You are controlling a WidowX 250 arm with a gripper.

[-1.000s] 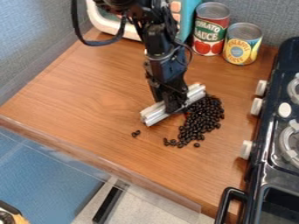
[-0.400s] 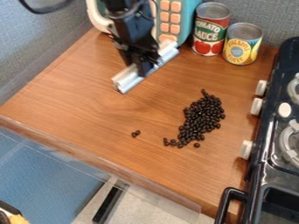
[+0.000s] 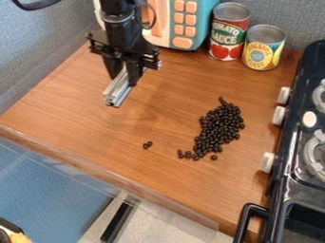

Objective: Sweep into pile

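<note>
1. Claw [image 3: 129, 76] clamped on bar [image 3: 119, 92], upper left. Bar probably stiff, light; mid-length grip suits.
2. Beans [image 3: 221, 124] on tabletop [image 3: 89, 116] near stove [image 3: 298, 156], strays [image 3: 147, 145] left. Likely hard, rolly; sweep low, slow.

— What does the counter [image 3: 76, 109] look like to you?
— Wood, with visible grain and a smooth, faintly shiny finish
— And the bar [image 3: 117, 93]?
— Silvery metal, ridged along its length, with a soft sheen
— The beans [image 3: 222, 124] look smooth and glossy
— So does the black stove [image 3: 293, 187], though its knobs [image 3: 283, 95] look like matt plastic
— How about the tall can [image 3: 230, 31] and short can [image 3: 263, 47]?
— Bare metal tops, smooth labels round the sides
— The toy microwave [image 3: 203, 23] looks like smooth plastic, the wall [image 3: 38, 57] rough woven cloth
</note>
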